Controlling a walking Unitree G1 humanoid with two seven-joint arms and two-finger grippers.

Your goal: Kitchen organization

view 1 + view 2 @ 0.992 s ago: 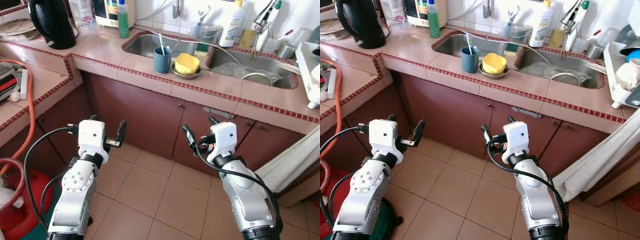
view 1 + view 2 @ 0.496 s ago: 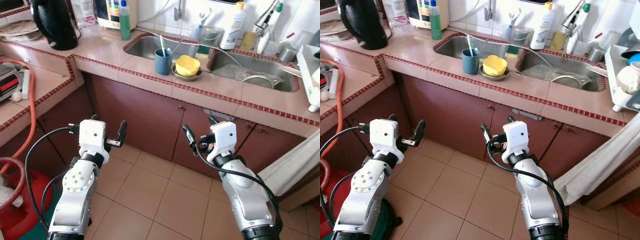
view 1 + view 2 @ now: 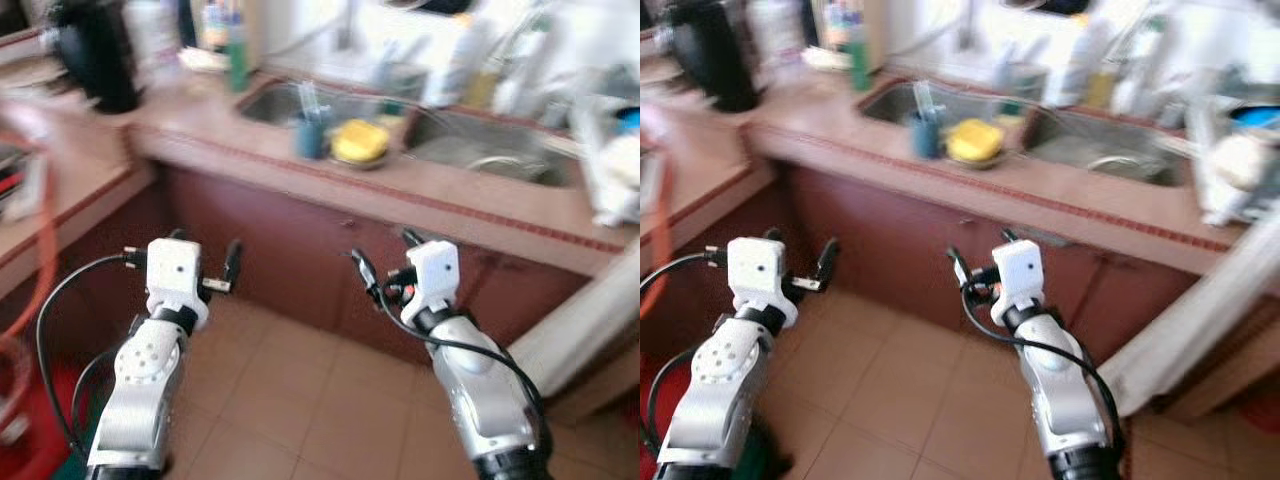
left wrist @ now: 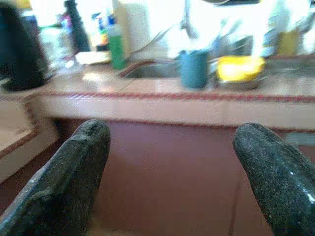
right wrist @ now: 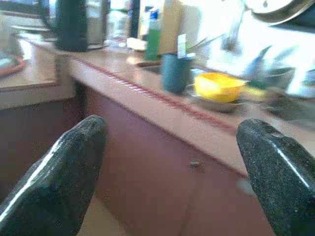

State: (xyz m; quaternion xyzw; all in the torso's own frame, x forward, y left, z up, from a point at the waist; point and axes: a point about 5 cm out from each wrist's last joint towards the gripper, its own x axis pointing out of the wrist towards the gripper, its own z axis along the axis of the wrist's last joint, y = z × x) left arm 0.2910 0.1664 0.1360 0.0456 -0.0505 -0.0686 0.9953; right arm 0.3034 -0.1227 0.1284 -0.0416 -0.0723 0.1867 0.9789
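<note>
Below the tiled pink worktop (image 3: 470, 205) edge, left gripper (image 3: 205, 250) and right gripper (image 3: 385, 260) both spread, empty; blurry frame, floor seemingly free.

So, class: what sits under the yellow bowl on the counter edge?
A shallow metal dish holds the yellow bowl, beside the blue cup. Its centre is covered by the bowl.

Blurred, both grippers, left (image 3: 203, 262) and right (image 3: 381, 258), hover spread before brown cabinets (image 3: 290, 250) below a tiled counter (image 3: 470, 205).
</note>
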